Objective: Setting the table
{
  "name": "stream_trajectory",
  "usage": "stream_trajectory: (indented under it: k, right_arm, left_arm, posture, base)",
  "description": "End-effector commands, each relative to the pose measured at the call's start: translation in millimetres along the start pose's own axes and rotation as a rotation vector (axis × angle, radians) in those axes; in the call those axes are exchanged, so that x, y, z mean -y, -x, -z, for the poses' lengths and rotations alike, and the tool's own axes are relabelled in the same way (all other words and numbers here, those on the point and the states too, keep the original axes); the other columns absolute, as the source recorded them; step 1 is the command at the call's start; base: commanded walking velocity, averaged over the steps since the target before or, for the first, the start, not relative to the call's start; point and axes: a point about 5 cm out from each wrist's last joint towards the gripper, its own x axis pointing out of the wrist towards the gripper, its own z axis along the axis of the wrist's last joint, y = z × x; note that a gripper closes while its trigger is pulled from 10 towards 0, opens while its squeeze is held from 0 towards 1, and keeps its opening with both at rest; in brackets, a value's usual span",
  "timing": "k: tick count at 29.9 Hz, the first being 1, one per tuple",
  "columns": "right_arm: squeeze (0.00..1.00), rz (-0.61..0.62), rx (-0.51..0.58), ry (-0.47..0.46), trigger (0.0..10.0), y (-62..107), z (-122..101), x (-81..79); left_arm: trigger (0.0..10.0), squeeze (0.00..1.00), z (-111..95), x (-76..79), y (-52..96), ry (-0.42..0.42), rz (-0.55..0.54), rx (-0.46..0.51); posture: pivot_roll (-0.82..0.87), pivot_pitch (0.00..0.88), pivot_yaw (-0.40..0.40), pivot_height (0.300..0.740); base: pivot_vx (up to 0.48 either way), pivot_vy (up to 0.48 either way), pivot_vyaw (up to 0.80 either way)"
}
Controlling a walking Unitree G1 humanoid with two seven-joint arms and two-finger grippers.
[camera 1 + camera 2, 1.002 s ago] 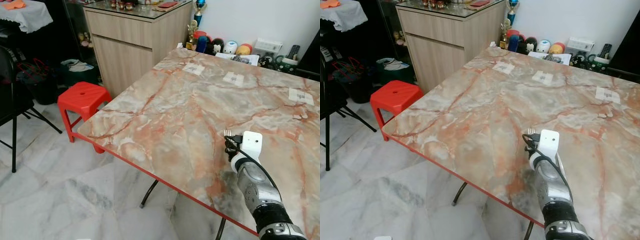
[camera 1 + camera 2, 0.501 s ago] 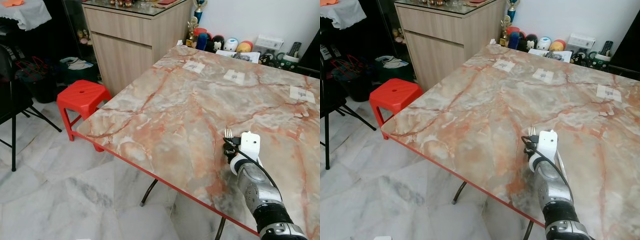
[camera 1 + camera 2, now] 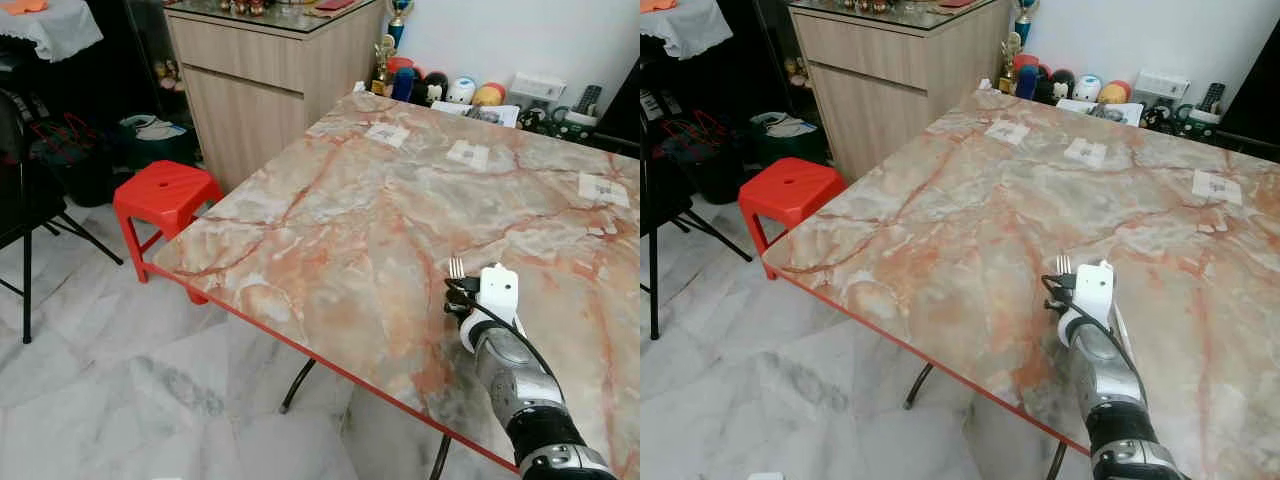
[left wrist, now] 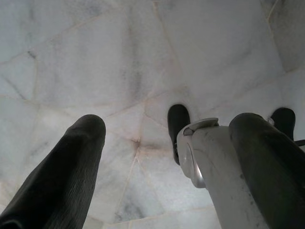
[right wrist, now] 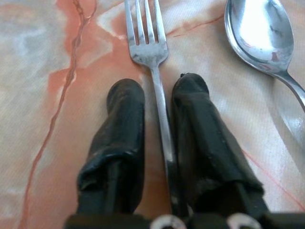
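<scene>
Now the right gripper (image 5: pixel 157 102) hangs low over the table (image 3: pixel 330 230) near its front edge, fingers slightly open around the fork (image 5: pixel 150 45), spoon (image 5: pixel 259 36) just beside. Barely any shift since a second ago: placement looks imminent. Left gripper (image 4: pixel 164 138) idles, fingers apart.

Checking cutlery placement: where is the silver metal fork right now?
The silver metal fork lies between the right gripper fingers over the marble table, near its front edge, beside a silver spoon.
</scene>
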Motion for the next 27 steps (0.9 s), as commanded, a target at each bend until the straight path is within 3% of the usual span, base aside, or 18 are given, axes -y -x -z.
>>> stream_trajectory:
  k: [1, 22, 27]
  right_arm:
    - [0.00, 0.004, -0.104, -0.002, 0.0, 2.8, 26.0, 1.6]
    - [0.00, -0.012, -0.113, 0.010, 0.0, 4.0, 35.3, -3.5]
    - [0.00, -0.050, 0.053, -0.029, 0.0, 6.1, 20.6, -11.9]
  left_arm:
    - [10.0, 0.00, 10.2, -0.5, 2.2, -0.002, 0.004, -0.042]
    - [10.0, 0.00, 15.7, -0.7, 3.9, 0.017, 0.015, -0.054]
    - [10.0, 0.00, 22.5, -2.0, 6.3, 0.017, 0.012, -0.065]
  posture:
    - [0.02, 0.089, -0.018, 0.740]
    - [0.03, 0.093, -0.022, 0.740]
    - [0.03, 0.093, -0.023, 0.740]
  base:
    - [0.000, 0.000, 0.00]
    - [0.000, 0.000, 0.00]
    - [0.000, 0.000, 0.00]
